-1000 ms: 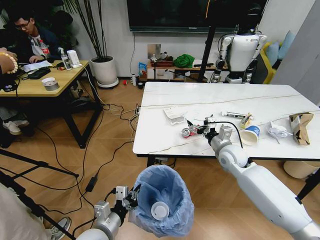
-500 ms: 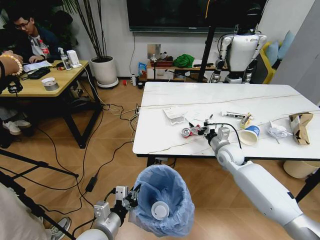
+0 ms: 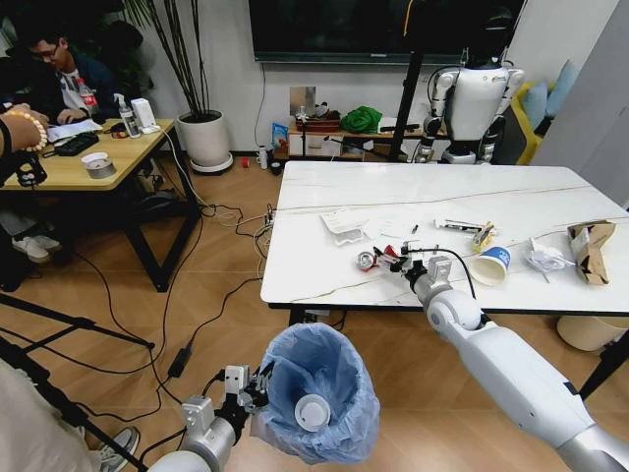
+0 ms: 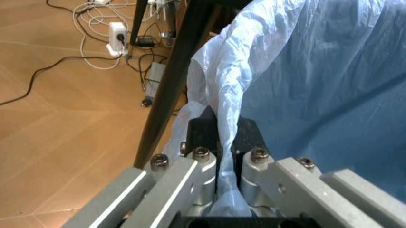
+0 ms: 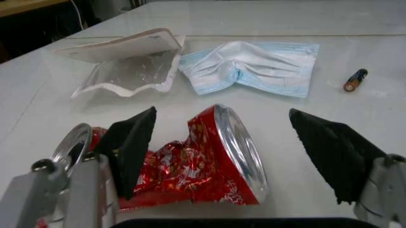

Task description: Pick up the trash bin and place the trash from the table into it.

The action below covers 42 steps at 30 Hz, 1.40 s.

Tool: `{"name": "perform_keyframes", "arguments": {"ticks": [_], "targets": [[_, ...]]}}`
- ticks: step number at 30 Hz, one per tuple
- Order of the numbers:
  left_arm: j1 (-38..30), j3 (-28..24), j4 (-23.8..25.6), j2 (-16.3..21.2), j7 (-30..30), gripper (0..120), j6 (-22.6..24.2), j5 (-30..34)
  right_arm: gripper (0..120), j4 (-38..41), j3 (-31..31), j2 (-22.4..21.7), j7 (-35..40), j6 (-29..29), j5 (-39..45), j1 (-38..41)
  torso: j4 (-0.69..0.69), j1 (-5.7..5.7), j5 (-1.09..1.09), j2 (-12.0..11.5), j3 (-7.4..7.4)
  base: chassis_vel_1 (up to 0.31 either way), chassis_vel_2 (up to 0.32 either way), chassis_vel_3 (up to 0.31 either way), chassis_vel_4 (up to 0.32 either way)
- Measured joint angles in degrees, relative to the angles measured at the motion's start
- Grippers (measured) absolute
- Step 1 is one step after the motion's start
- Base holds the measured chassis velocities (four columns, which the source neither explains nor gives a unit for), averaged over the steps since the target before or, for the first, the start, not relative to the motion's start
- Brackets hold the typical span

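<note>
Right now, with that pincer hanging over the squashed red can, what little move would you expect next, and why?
Probably the right pincer should shut its open pads on the crushed red metal can. The can lies on the white marble-look table between the pads, one pad beside it and the other farther off. The left pincer already grips the blue-lined round trash bin by its rim, held below the table edge.

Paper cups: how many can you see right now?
2. One paper cup lies on its side on the table, beyond the right gripper; another sits inside the trash bin. More may be hidden.
</note>
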<state>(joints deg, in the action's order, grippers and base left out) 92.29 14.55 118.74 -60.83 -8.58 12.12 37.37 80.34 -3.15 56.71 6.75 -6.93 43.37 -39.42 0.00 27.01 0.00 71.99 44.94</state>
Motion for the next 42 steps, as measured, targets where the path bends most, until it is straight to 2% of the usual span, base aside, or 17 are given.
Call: {"name": "perform_keyframes", "arguments": {"ticks": [6,8,12,15,26,30,36,39,42], "targets": [[0.07,0.30,0.08,-0.02,0.01,0,-0.04,0.00,49,0.05,0.00,-0.20,-0.36,0.23,0.60,-0.39,0.00,0.00,0.00,0.00,0.00,0.000,0.000,0.000,0.000],[0.08,0.46,0.12,0.00,0.02,0,-0.04,0.02,45,0.11,0.01,-0.23,-0.40,0.25,0.67,-0.52,0.00,0.00,0.00,0.00,0.00,0.000,0.000,0.000,0.000],[0.06,0.91,0.28,0.09,0.02,0,-0.05,0.19,29,0.47,0.06,-0.30,-0.47,0.39,0.69,-1.07,0.00,0.00,-0.01,0.00,0.00,0.000,0.000,0.000,0.000],[0.02,1.15,0.38,0.11,0.02,0,-0.06,0.28,22,0.68,0.15,-0.28,-0.49,0.56,0.51,-1.48,-0.01,0.00,-0.02,0.01,-0.01,0.000,0.000,0.000,0.000],[-0.26,1.19,0.38,0.02,-0.15,0,-0.06,0.52,22,1.49,0.30,-0.80,-0.56,0.60,0.69,-2.07,0.00,0.00,0.00,0.01,-0.01,0.000,0.000,0.000,0.000],[-1.07,0.88,0.38,0.10,-0.21,0,-0.06,1.12,22,4.06,1.65,-1.77,-0.09,0.48,2.93,-2.70,-0.01,0.01,0.04,0.00,0.02,0.000,0.000,0.000,0.000],[-1.86,0.05,-0.05,0.03,-0.25,0,-0.06,1.58,20,12.40,4.13,-5.26,0.76,0.38,7.54,-2.98,0.00,0.01,0.01,0.00,0.01,0.000,0.000,0.000,0.000],[-2.24,-0.44,-0.51,-0.24,-0.24,0,-0.07,1.58,20,20.30,3.88,-8.91,0.80,0.85,10.06,-3.92,-0.01,0.01,0.00,0.00,0.00,0.000,0.000,0.000,0.000],[-2.35,-0.42,-0.59,-0.33,-0.24,0,-0.08,1.61,20,24.02,2.90,-10.51,0.69,1.24,10.61,-4.43,-0.01,0.00,-0.01,0.00,0.00,0.000,0.000,0.000,0.000]]}}
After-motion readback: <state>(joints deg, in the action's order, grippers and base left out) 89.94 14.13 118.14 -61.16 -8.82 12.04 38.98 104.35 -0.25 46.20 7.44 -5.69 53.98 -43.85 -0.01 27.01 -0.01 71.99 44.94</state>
